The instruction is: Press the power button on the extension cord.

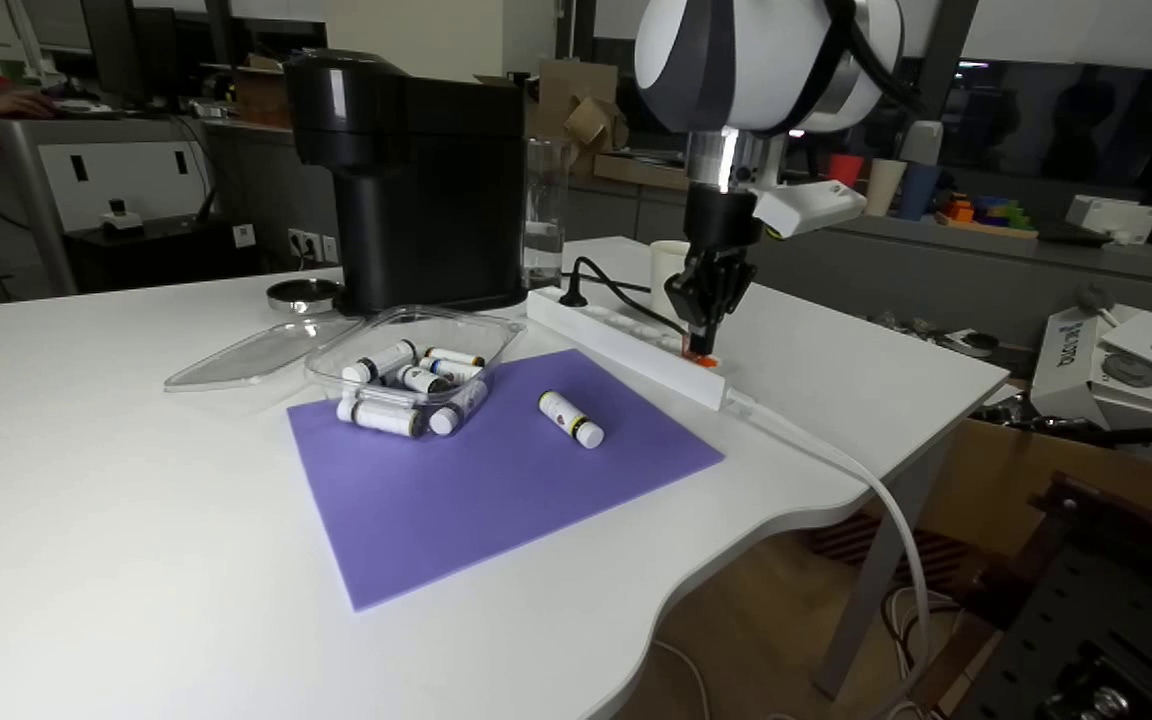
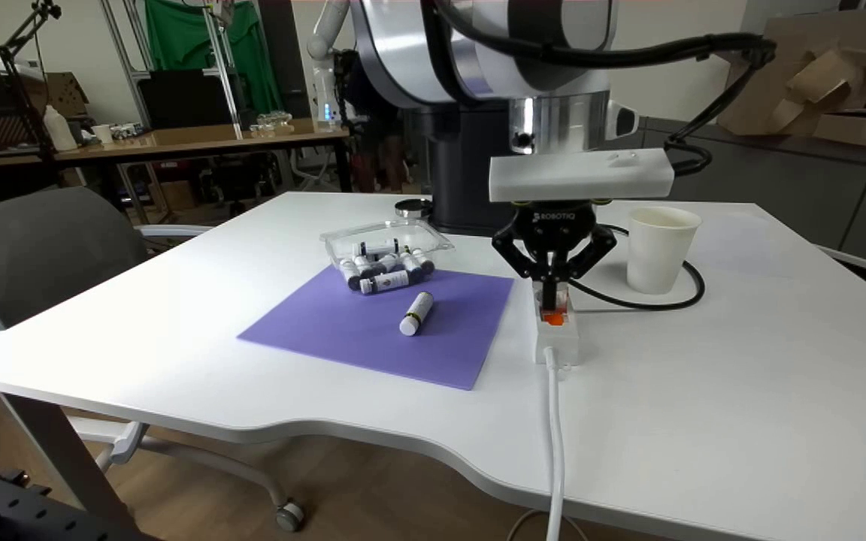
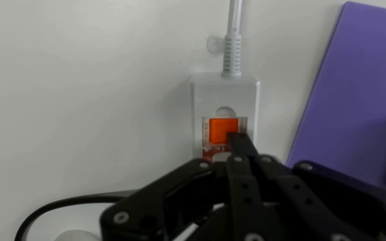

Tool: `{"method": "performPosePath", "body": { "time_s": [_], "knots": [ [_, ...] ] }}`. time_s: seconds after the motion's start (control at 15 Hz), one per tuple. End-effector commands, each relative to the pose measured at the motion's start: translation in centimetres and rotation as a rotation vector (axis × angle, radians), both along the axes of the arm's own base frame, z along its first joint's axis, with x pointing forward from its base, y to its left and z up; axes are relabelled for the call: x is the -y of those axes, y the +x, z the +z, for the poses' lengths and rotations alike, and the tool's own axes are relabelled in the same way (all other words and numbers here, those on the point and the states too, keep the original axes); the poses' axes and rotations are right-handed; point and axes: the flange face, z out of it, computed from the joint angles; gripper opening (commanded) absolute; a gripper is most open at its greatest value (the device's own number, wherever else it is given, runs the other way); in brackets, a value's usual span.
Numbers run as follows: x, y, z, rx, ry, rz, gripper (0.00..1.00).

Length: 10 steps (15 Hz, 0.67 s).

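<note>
Power button — partly hidden behind end effector, white cable — cut off below

"ROBOTIQ" on the jaws' black housing, cut-off "ROBOT" on a box

The end effector (closed) partly hides the power button.

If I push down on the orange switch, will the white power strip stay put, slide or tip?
The power strip seems unlikely to tip, since it lies flat on the table. It looks like rigid plastic, so it should hardly flex. It might slide, as its white cable hangs over the table edge and may tug.
</note>
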Motion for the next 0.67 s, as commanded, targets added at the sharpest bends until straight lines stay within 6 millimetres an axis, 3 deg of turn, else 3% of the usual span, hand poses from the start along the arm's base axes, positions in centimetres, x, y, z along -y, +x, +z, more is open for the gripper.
{"method": "performPosePath", "body": {
  "time_s": [0.0, 0.6],
  "knots": [
    [1.1, 1.2, 0.4, -0.03, 0.032, -0.022, 0.0],
    [2.8, 1.7, -0.6, -0.124, 0.07, -0.069, 0.0]
  ]
}}
